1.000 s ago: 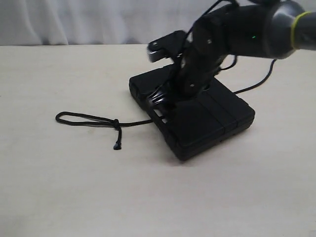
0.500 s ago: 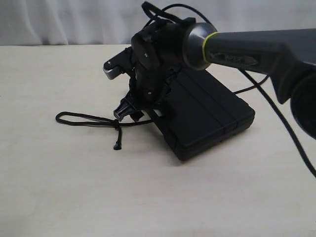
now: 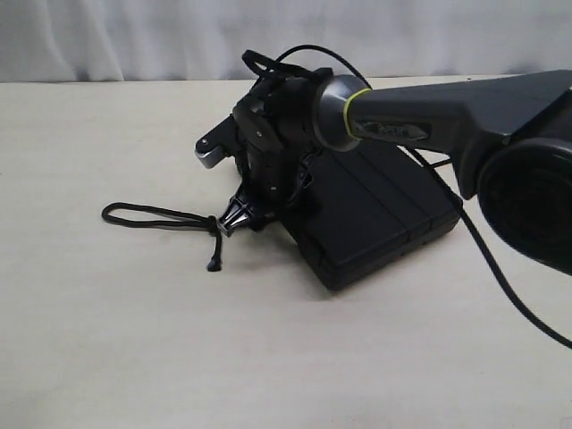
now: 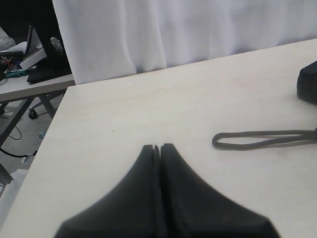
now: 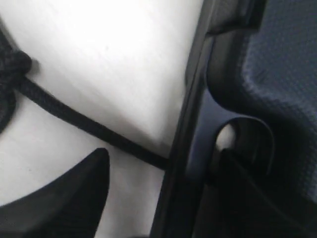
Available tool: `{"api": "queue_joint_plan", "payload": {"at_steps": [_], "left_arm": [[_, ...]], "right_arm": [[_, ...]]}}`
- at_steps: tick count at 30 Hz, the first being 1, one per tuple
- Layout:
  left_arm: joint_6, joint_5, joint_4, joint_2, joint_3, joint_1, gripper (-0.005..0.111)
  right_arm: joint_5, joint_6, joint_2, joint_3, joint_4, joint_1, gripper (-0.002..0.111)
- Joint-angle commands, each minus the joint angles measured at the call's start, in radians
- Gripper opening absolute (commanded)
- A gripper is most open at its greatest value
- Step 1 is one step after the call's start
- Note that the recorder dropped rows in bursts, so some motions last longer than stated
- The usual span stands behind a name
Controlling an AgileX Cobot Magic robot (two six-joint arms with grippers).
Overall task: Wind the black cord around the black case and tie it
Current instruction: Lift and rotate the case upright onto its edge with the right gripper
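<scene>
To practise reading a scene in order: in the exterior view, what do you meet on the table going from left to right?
Loop end of the black cord → knot in that cord → right gripper, tips down at the cord → black case.
</scene>
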Motion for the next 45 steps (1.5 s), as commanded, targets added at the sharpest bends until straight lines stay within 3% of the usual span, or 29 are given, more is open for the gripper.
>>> {"api": "queue_joint_plan", "payload": {"at_steps": [1,5,8,25,38,45], "left_arm": [[0.0,-0.005,-0.002,-0.003,0.003,0.002,0.0],[0.0,-0.005,-0.002,-0.003,0.003,0.002,0.0],[0.0,-0.005,-0.002,-0.003,0.003,0.002,0.0],[0.0,-0.005,-0.002,-0.003,0.003,0.002,0.0],[0.0,-0.005,-0.002,-0.003,0.003,0.002,0.0],[0.0,-0.005,-0.002,-0.003,0.003,0.002,0.0]], "right_arm": [[0.018,0.012,0.005,-0.002,-0.022,-0.01,0.04],[0.035,0.001,0.003,-0.002,-0.022,-0.01,0.014],[0.052,0.001,-0.016,-0.002,-0.022,-0.01,0.004],[0.175,0.05,-0.377,-0.002,-0.045,-0.023,0.004],[0.221,0.05,-0.422,-0.002,-0.035,-0.233,0.004],[0.215,-0.026,-0.422,0.075,-0.042,-0.259,0.004]]}}
